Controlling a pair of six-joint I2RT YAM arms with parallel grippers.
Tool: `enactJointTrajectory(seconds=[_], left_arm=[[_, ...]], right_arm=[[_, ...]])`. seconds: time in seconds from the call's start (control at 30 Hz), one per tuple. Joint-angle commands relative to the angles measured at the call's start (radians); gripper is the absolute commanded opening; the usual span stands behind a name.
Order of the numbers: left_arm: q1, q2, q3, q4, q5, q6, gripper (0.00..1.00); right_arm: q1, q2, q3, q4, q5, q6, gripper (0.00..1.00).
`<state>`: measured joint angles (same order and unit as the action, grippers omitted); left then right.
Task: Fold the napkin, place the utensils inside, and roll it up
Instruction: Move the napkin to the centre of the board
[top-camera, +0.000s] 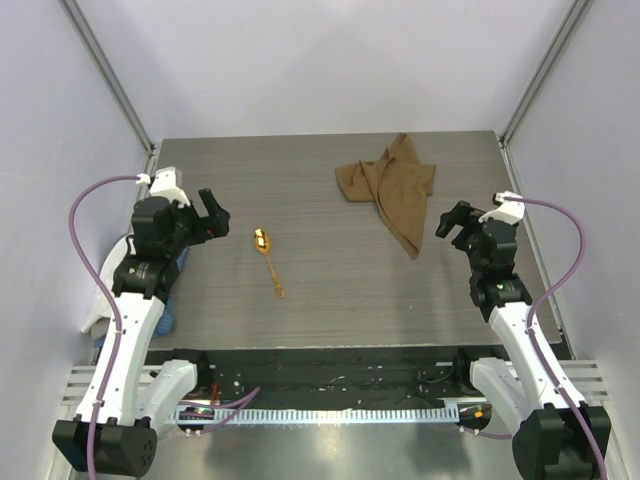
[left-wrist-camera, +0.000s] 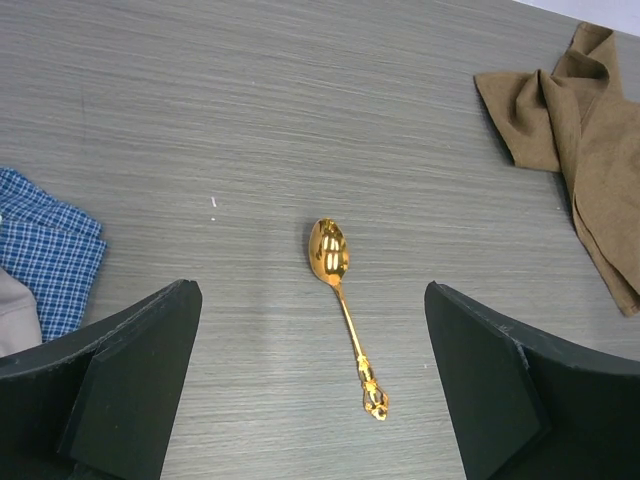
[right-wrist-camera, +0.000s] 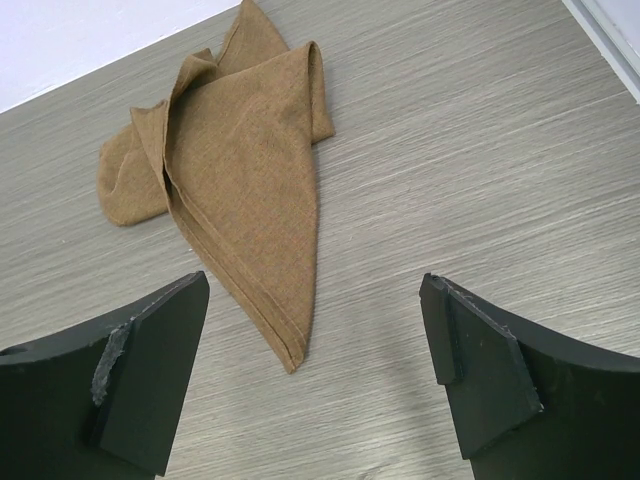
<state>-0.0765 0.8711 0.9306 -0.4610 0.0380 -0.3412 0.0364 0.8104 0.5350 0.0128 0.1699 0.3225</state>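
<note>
napkin (top-camera: 390, 190): soft, limp, crumpled; pinch a hemmed corner | spoon (top-camera: 267, 257): light, slippery, flat; grip handle | left gripper (top-camera: 212, 215), right gripper (top-camera: 455, 222): wide, empty

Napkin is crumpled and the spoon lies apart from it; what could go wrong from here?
1. The napkin lies bunched with overlapping layers; the right gripper may pinch several at once and drag it rather than spread it.
2. The spoon is thin and flat on the table; the left gripper could slip off or skid it.

Crumpled tan napkin (top-camera: 390, 190) at the back, just right of centre, gold spoon (top-camera: 266, 256) flat, centre-left
</note>
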Motion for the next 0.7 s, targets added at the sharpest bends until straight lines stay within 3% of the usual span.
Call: enactJointTrajectory(seconds=[0.0, 0.13, 0.27, 0.37, 0.5, 0.53, 0.67], left_arm=[[-0.002, 0.008, 0.051, -0.007, -0.065, -0.030, 1.00], [0.000, 0.011, 0.054, -0.015, -0.118, -0.085, 1.00], [-0.003, 0.022, 0.048, 0.021, -0.044, -0.133, 0.98], [-0.066, 0.071, 0.050, 0.062, -0.058, -0.180, 0.96], [-0.262, 0.245, 0.089, 0.221, -0.182, -0.212, 0.96], [-0.328, 0.352, 0.111, 0.248, -0.182, -0.217, 0.95], [-0.428, 0.685, 0.352, 0.295, -0.162, -0.217, 0.90]], right_arm=[[0.002, -0.007, 0.062, -0.005, -0.006, 0.023, 0.96], [0.000, 0.018, 0.108, -0.080, -0.018, 0.023, 0.94], [-0.001, 0.067, 0.158, -0.135, -0.024, 0.027, 0.90], [0.000, 0.145, 0.193, -0.165, -0.055, 0.035, 0.88], [0.005, 0.251, 0.212, -0.207, -0.130, 0.042, 0.82], [0.008, 0.262, 0.214, -0.223, -0.127, 0.049, 0.81], [0.016, 0.263, 0.162, -0.212, -0.121, 0.061, 0.80]])
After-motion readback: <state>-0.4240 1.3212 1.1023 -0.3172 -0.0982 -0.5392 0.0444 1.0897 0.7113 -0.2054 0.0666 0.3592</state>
